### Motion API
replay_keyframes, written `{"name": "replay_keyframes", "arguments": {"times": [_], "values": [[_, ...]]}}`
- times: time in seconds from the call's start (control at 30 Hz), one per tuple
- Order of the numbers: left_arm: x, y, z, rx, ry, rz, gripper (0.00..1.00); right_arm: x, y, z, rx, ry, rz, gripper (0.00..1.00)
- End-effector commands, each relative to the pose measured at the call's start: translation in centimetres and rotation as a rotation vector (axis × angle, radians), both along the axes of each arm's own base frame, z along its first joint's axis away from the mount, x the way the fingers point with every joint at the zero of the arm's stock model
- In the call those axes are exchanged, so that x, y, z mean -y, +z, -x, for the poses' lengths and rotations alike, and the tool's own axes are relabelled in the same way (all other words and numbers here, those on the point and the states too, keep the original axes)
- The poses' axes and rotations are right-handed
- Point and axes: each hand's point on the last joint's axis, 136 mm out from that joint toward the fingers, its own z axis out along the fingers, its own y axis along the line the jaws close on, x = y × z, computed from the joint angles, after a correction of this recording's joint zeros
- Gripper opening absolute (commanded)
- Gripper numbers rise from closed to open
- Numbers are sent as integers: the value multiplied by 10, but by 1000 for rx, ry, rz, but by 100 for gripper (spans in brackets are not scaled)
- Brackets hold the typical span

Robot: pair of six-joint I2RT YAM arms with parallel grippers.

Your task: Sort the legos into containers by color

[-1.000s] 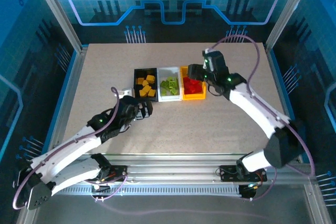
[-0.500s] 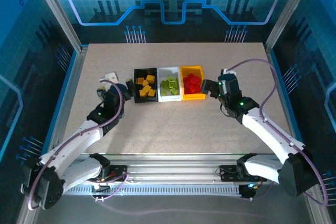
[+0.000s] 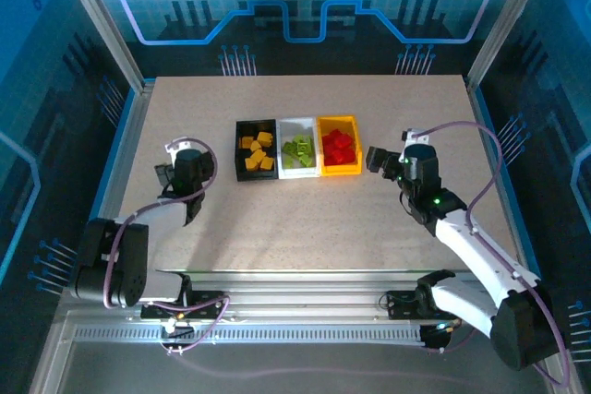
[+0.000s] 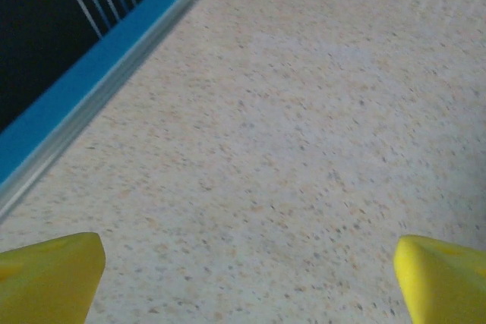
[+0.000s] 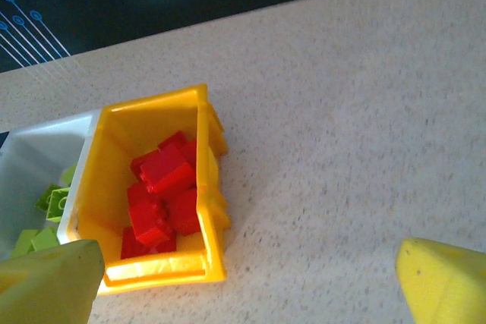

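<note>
Three containers stand in a row mid-table. The black bin (image 3: pixel 237 149) holds yellow-orange legos (image 3: pixel 257 150), the white bin (image 3: pixel 298 173) holds lime green legos (image 3: pixel 297 148), and the yellow-orange bin (image 3: pixel 340 172) holds red legos (image 3: pixel 339 145). My right gripper (image 3: pixel 377 159) hangs open just right of the yellow-orange bin (image 5: pixel 213 210), nothing between its yellow fingertips (image 5: pixel 448 282); red legos (image 5: pixel 163 187) and green legos (image 5: pixel 45 210) lie in their bins. My left gripper (image 3: pixel 174 173) is open and empty over bare table, left of the black bin, fingertips (image 4: pixel 49 275) wide apart.
A blue rail (image 4: pixel 83 89) with an aluminium strip borders the table's left edge close to my left gripper. Bare speckled tabletop (image 3: pixel 305 219) spreads in front of the bins and beside them. Frame posts stand at the far corners.
My right gripper came off the yellow-orange bin, moved right and toward the near side, and opened wide. The left arm folded back and swung left, away from the black bin.
</note>
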Motion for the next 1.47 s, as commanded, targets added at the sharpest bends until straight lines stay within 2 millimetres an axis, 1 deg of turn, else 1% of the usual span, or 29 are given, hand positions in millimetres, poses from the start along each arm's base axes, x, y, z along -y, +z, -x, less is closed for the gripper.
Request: {"name": "replay_keyframes", "arguments": {"times": [0.0,0.07,0.1,0.13,0.2,0.23,0.27,0.3,0.47,0.5,0.6,0.63,0.67,0.7,0.73,0.77,0.8,0.83,1.43], "values": [[19,18,-19,170,-116,-7,99,22,27,-9,151,-41,121,100],[31,10,-22,186,-191,-9,99,40,27,-12,172,-71,181,100],[40,6,-25,162,-242,1,99,47,24,-13,175,-77,203,100],[41,4,-28,159,-254,11,99,55,20,-15,171,-88,226,100],[34,-5,-27,174,-255,66,99,68,6,-19,157,-97,265,100],[35,-2,-25,213,-269,45,99,75,-5,-21,129,-107,273,100],[37,-7,-22,174,-273,70,99,78,-17,-23,101,-104,281,100],[33,-6,-25,177,-254,72,99,81,-25,-26,88,-105,294,100],[34,-5,-26,178,-255,63,99,68,-72,-42,42,-8,284,100],[34,-5,-26,181,-259,61,99,66,-79,-44,38,0,284,100],[36,-6,-27,175,-272,60,99,58,-89,-50,68,36,263,100],[36,-5,-27,178,-273,61,99,56,-99,-52,62,50,261,100],[36,-5,-27,178,-273,60,99,54,-101,-54,88,56,273,100],[36,-5,-27,178,-273,61,99,50,-95,-57,96,66,285,100],[36,-5,-27,177,-273,61,99,48,-104,-54,47,81,286,100],[36,-6,-27,175,-273,61,99,48,-100,-56,78,78,290,100],[36,-6,-27,175,-273,61,99,49,-102,-55,54,78,286,100],[36,-6,-27,176,-274,62,99,48,-100,-56,73,79,287,100],[37,-6,-27,175,-275,62,99,48,-102,-55,62,81,285,100]]}}
